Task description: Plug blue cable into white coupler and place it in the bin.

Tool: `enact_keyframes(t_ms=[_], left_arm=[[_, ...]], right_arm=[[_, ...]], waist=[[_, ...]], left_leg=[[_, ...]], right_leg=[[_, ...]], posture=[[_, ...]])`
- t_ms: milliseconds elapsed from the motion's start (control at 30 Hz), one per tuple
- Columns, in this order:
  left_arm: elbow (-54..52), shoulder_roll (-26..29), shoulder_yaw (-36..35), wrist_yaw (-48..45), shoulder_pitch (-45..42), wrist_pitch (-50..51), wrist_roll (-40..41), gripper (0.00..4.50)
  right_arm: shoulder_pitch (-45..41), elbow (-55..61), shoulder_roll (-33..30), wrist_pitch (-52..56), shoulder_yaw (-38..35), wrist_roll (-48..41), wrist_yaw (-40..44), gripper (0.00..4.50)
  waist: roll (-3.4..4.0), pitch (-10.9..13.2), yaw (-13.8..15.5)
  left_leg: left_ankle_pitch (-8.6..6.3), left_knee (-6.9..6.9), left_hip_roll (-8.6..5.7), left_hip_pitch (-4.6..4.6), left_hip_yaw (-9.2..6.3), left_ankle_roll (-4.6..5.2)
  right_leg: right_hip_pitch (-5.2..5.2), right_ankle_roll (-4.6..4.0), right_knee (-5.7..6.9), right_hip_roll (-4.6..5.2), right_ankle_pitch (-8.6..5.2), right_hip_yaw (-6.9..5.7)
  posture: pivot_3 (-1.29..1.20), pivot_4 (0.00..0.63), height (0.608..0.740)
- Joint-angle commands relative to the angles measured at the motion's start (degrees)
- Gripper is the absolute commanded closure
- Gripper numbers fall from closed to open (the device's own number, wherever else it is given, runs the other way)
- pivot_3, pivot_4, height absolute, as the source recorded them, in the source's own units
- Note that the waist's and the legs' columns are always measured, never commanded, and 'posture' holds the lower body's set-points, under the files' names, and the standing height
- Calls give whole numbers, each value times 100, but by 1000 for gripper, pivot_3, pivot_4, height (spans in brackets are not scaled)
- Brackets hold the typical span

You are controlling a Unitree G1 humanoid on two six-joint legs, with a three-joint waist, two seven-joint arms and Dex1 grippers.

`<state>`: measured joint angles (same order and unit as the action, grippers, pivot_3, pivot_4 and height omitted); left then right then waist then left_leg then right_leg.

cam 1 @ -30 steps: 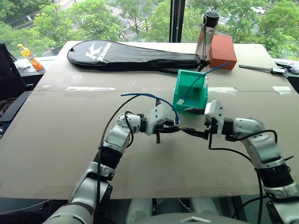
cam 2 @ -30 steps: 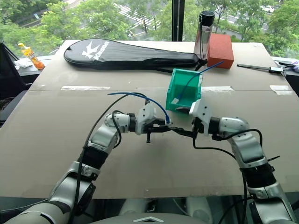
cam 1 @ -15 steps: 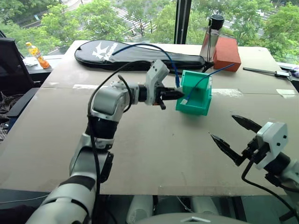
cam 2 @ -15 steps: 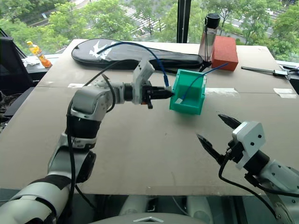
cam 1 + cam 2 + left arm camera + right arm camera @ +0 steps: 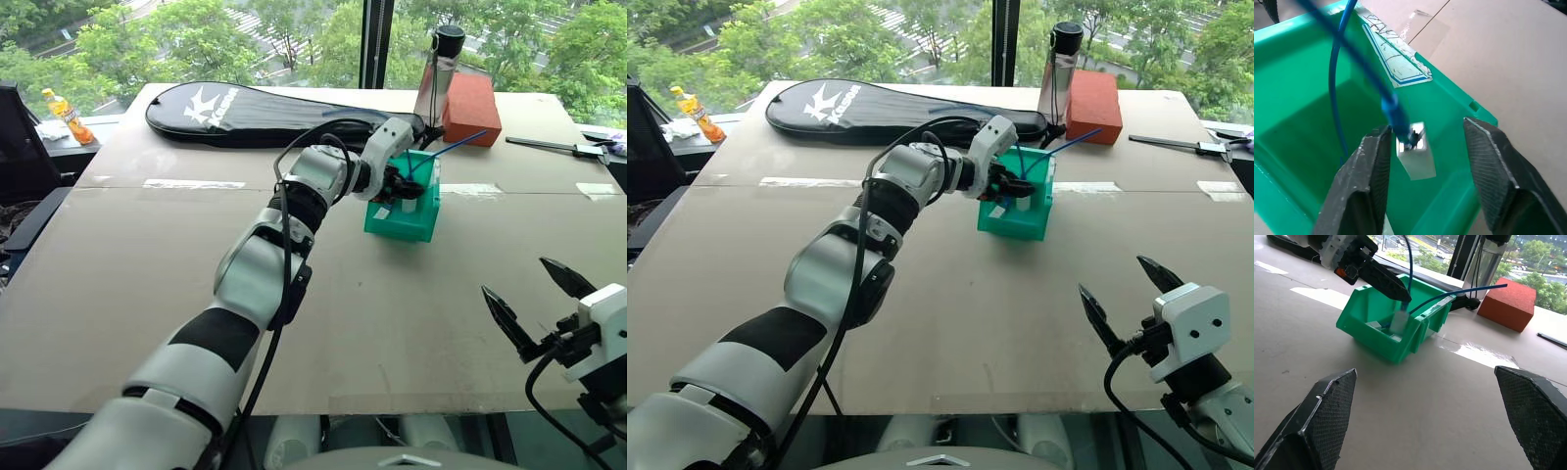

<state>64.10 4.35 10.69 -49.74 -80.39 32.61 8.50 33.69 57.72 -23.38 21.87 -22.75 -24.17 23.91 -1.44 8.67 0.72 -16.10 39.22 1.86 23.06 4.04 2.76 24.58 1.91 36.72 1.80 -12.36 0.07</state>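
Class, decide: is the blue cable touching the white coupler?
Touching. The left wrist view shows the blue cable's plug end seated in the white coupler, no gap between them.

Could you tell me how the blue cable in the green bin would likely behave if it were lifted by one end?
Probably floppy: the blue cable is thin and bends above the bin. Likely light, though the white coupler plugged on its end would hang and swing. It may snag the second cable lying across the rim.

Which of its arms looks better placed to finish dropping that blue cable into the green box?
The left. Its pincer is open right over the green box, with the blue cable and white coupler between its fingers. The right pincer hangs open far from the box.
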Motion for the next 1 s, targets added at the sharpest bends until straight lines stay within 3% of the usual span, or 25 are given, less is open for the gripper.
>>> enact_keyframes(t_ms=[33,133,233,333,400,533,700,1000], left_arm=[[-33,25,-197,-228,-244,-21,-31,128],[-460,297,-241,-517,-120,336,-15,36],[-1638,726,-253,-1017,314,823,227,36],[-3292,1143,-197,-1322,1120,813,415,36],[-4496,1278,-695,-1391,1932,910,1025,36],[-5979,1681,-1137,-1209,3287,381,1253,36],[-6708,1805,-1705,-756,4318,-6,1528,36],[-7163,2747,-2379,-1013,6747,-743,1625,36]], right_arm=[[-58,228,-52,-85,59,10,-75,0],[-433,19,-216,47,-6,-199,7,0],[-779,-288,-569,184,-210,-533,290,0],[-1012,-603,-884,225,-438,-791,545,0],[-1318,-1023,-1219,258,-612,-990,845,0],[-1800,-1672,-1716,319,-819,-1317,1327,0],[-1975,-2084,-1949,234,-873,-1318,1614,0],[-1268,-2518,-2085,87,-1231,-1016,2209,0]], waist=[[0,0,-1],[-1,1,-25],[0,2,-58],[4,1,-96],[6,0,-92],[10,4,-125],[13,1,9],[14,0,2]], left_leg=[[0,0,0,1,0,0],[0,0,0,-1,1,0],[0,0,1,-5,2,0],[1,-3,24,-11,8,-1],[1,-6,27,-12,8,-2],[2,-2,24,-18,20,-4],[2,1,24,-21,9,-3],[1,1,27,-42,15,-2]], right_leg=[[1,-1,0,1,-1,0],[1,-3,1,2,-2,1],[1,-4,5,0,-1,3],[1,-9,10,0,2,12],[0,6,12,0,10,11],[-1,15,11,7,14,37],[-5,14,15,-1,15,26],[-22,5,12,5,10,24]], posture=[[0,150,740],[0,150,740],[0,150,740],[0,150,740],[0,150,740],[0,150,740],[0,150,740],[0,150,740]])
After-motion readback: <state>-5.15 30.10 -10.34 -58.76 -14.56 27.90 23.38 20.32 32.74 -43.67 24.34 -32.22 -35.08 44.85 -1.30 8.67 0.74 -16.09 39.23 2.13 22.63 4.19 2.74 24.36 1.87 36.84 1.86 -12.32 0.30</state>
